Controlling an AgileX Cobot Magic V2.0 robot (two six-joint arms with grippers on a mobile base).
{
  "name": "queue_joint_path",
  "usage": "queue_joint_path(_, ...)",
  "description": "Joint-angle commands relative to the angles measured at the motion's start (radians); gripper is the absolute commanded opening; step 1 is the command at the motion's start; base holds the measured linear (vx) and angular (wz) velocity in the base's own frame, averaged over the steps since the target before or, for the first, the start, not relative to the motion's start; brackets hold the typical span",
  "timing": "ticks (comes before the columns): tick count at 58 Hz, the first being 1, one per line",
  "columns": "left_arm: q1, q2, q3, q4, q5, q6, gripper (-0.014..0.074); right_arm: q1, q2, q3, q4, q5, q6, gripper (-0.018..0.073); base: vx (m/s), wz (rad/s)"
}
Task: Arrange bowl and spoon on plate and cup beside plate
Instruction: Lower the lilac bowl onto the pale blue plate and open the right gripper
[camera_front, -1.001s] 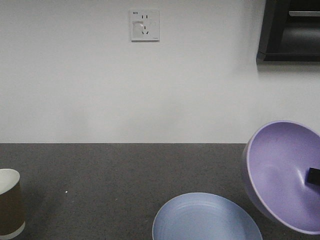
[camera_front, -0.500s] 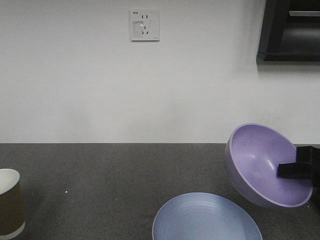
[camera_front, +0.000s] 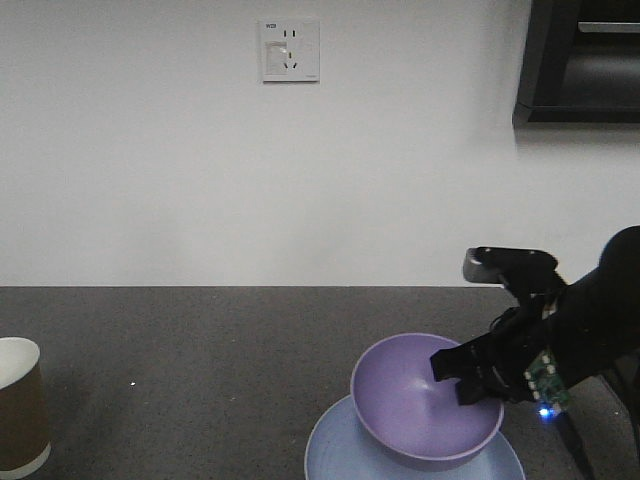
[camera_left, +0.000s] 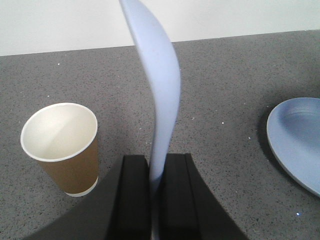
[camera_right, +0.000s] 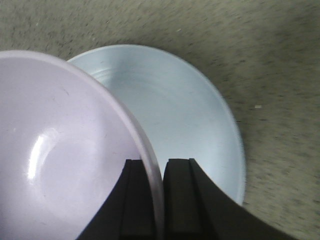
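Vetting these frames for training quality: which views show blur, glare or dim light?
Front view: dim and greyish, the bowl fairly sharp, a blue light glowing on the right arm. Left wrist view: evenly lit, the cup crisp, the near spoon soft-edged. Right wrist view: the countertop smeared by blur, a glare patch inside the bowl.

The lavender bowl (camera_front: 420, 405) sits mouth-up over the middle of the shallow pale blue plate (camera_front: 325, 452), the pale blue spoon (camera_left: 161, 90) is held up in the left gripper, and the brown paper cup (camera_left: 62, 150) stands upright, well left of the plate.
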Motion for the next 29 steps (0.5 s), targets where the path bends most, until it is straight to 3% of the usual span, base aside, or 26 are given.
queue_joint_path(1, -0.003, -0.006, -0.028, -0.018, -0.062, -0.009, 0.0, 0.002, 0.017, -0.049, 0.019, -0.064, 0.006, -0.0007, 0.0, 0.0)
queue_joint_path(29, -0.003, -0.006, -0.028, -0.02, -0.035, -0.009, 0.0, 0.002, 0.138, -0.051, 0.04, -0.143, -0.007, -0.0005, 0.0, 0.0)
